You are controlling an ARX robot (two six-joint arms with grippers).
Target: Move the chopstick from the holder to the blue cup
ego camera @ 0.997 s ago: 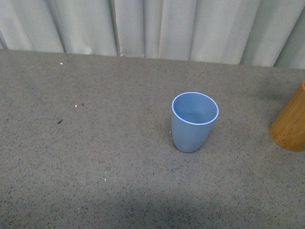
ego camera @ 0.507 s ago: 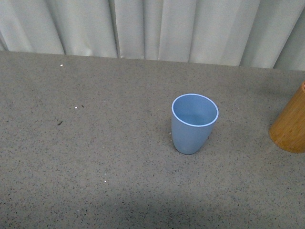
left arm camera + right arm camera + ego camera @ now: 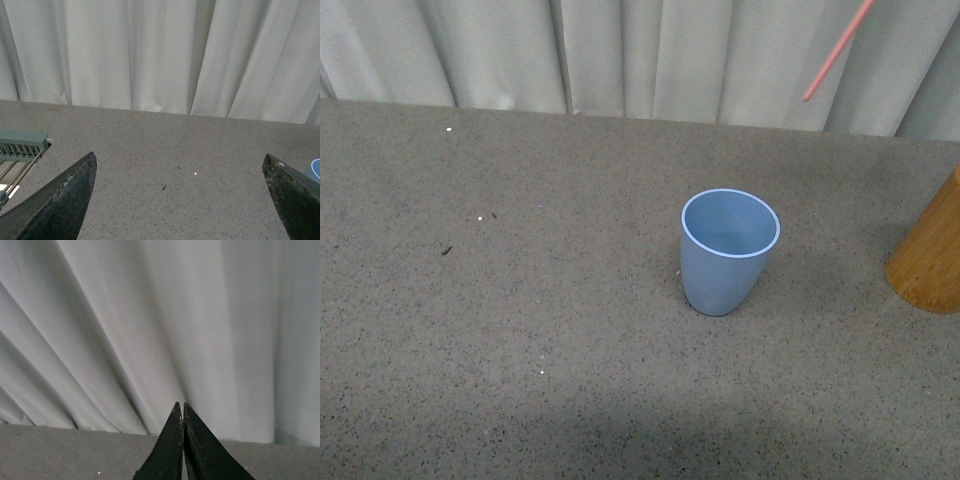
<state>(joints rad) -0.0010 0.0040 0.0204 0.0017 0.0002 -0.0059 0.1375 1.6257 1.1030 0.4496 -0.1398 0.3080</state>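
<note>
The blue cup [image 3: 728,250] stands upright and empty in the middle of the grey table. The orange-brown holder [image 3: 932,255] stands at the right edge of the front view, partly cut off. A pink chopstick [image 3: 838,50] hangs slanted in the air at the top right, its lower tip above and right of the cup; its upper end runs out of frame. My right gripper [image 3: 182,405] shows shut in its wrist view, facing the curtain; the chopstick does not show there. My left gripper [image 3: 180,165] is open and empty over bare table. A sliver of the cup [image 3: 315,170] shows at its edge.
A pale pleated curtain [image 3: 640,55] closes off the back of the table. A grey-green slatted rack [image 3: 20,150] shows at the edge of the left wrist view. Small specks lie on the table left of the cup.
The pink chopstick has come into the front view at the top right, where nothing showed before. The cup and holder have barely shifted in the picture.
</note>
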